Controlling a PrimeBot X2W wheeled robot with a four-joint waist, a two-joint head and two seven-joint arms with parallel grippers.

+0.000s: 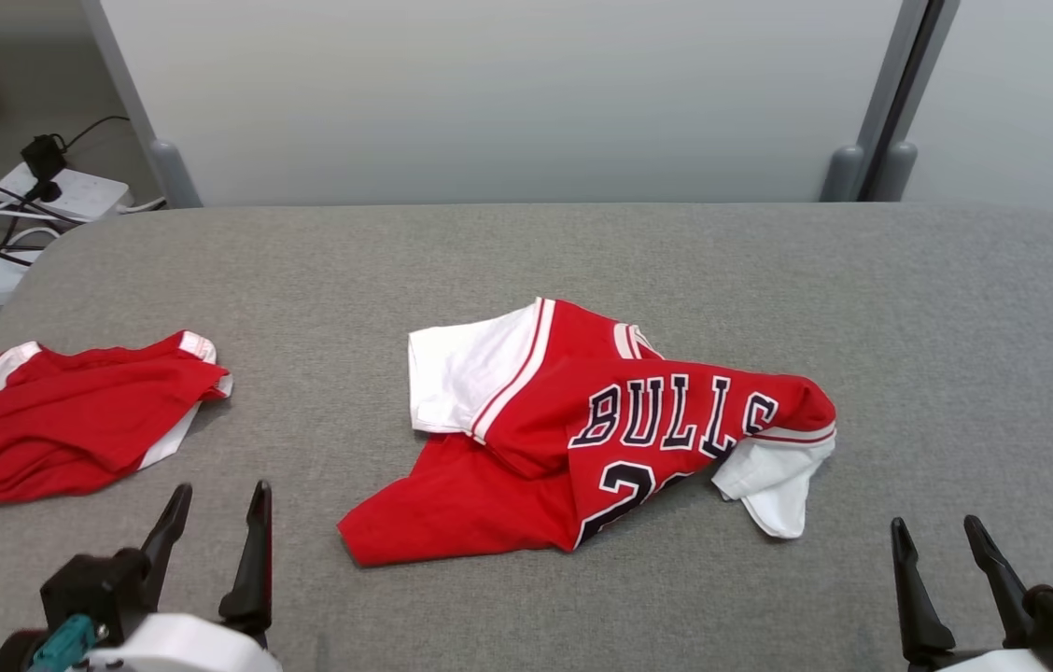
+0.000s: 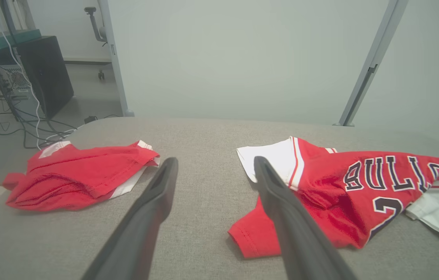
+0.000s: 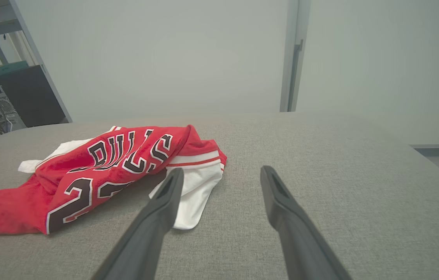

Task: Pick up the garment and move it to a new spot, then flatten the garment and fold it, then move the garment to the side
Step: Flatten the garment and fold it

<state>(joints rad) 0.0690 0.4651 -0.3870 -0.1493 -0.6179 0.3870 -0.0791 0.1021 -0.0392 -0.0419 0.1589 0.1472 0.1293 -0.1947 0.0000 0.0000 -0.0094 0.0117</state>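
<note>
Hovering spread and empty over the surface (image 1: 909,327) edge, the left end effector (image 1: 220,487) and right end effector (image 1: 936,523) have not begun pickup — the crumpled garment (image 1: 601,439), lying mid-way across, probably wants a pinch at its nearer hem.

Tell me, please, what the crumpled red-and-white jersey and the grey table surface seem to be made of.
Crumpled red-and-white BULLS jersey: likely thin knit fabric, matte; it lies in soft folds with stitched hems. Grey table surface: apparently woven upholstery cloth, matte; a fine flecked weave shows close up.
</note>
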